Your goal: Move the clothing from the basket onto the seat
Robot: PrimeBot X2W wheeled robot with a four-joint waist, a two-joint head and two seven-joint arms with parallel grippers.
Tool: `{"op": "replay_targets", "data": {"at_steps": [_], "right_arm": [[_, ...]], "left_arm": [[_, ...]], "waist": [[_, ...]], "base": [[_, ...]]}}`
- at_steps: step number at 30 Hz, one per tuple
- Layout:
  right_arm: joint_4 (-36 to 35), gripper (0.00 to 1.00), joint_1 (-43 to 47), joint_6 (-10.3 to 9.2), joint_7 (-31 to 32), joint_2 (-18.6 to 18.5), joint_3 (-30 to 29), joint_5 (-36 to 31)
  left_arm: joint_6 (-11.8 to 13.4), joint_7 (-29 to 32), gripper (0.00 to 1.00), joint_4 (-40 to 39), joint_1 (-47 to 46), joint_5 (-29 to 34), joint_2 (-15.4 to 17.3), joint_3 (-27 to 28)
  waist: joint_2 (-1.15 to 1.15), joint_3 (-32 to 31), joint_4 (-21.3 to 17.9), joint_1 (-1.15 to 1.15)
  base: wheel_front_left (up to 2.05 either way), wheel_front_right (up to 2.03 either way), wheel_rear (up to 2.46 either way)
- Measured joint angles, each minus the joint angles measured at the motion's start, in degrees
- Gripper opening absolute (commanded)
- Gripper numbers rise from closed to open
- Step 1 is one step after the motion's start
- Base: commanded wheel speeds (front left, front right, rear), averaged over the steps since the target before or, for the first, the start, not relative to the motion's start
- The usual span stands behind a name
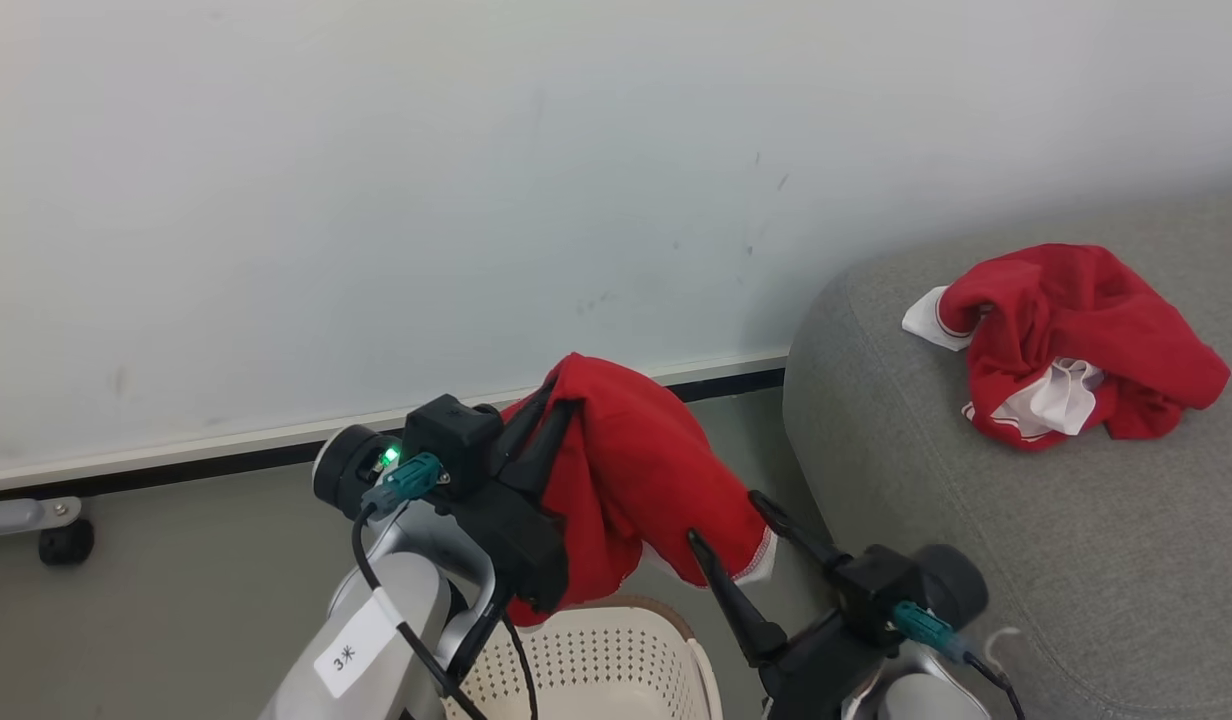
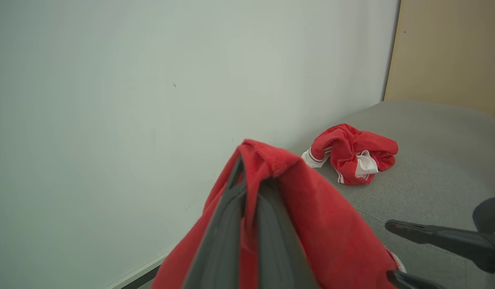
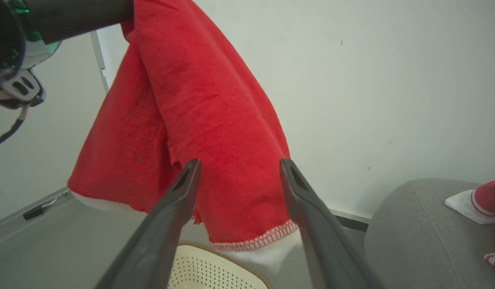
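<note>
Here's how I read it: half done, second half in the air.

The left claw [image 1: 554,402] is clamped on a bunched fold at the top of the red garment with white edging [image 1: 636,470]. Pinching it up high makes sense to me, since the cloth drapes straight down from one point and the whole thing clears the basket [image 1: 596,660] instead of dragging over the brown rim. The white-stitched hem hangs just above the basket's opening, so it's lifted out but hasn't travelled sideways much. From the left wrist view you can see the dark fingers [image 2: 227,224] pressed together with red fabric wrapped over and between them, so it looks like a solid hold.

The right claw [image 1: 724,518] has its fingers spread apart and isn't gripping anything. It sits near the lower edge of the hanging cloth, and I can't tell if it touches. My guess is it's either waiting to catch the hem or just parked out of the way.

The jersey [image 1: 1076,340] lies crumpled on top of the grey seat [image 1: 906,480], toward the wall side, white sleeve poking out. That leaves plenty of bare cushion nearer the robot, which seems like the natural drop spot for the one in the air. What I can see of the basket's inside looks empty, though most of it is cut off.
</note>
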Motion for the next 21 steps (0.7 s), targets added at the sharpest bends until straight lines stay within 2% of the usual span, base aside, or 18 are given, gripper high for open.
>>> {"op": "replay_targets", "data": {"at_steps": [9, 13, 18, 20, 21], "right_arm": [[6.19, 1.0, -7.59, 0.03, 0.33, -0.03, 5.06, -0.42], [8.46, 1.0, -11.97, 0.03, 0.33, -0.01, 11.16, 0.68], [10.98, 1.0, -15.45, 0.09, 0.31, 0.05, 14.58, 2.31], [11.79, 0.48, -16.58, 0.09, 0.3, 0.08, 16.0, 3.63], [12.05, 0.38, -17.02, 0.09, 0.3, 0.08, 16.67, 4.1]], "left_arm": [[-0.01, 3.47, 0.0, -4.82, 0.52, -0.57, -0.16, -1.75], [-0.01, 5.02, 0.0, -6.8, 0.62, -1.02, -0.16, -2.09], [-0.01, 6.39, 0.0, -8.69, 1.27, -1.34, -0.14, -2.16], [0.03, 6.97, 0.0, -9.11, 1.66, -1.44, -0.15, -2.26], [0.03, 7.1, 0.0, -9.26, 1.67, -1.44, -0.13, -2.25]], "waist": [[0.0, 0.31, 1.28, 0.01], [0.0, 0.61, 2.42, 0.01], [0.0, 0.94, 3.11, 0.01], [0.01, 1.04, 3.28, 0.01], [0.0, 1.08, 3.35, 0.01]], "base": [[0.0, 0.0, 0.0], [0.0, 0.0, 0.0], [0.0, 0.0, 0.0], [0.0, 0.0, 0.0], [0.0, 0.0, 0.0]]}}
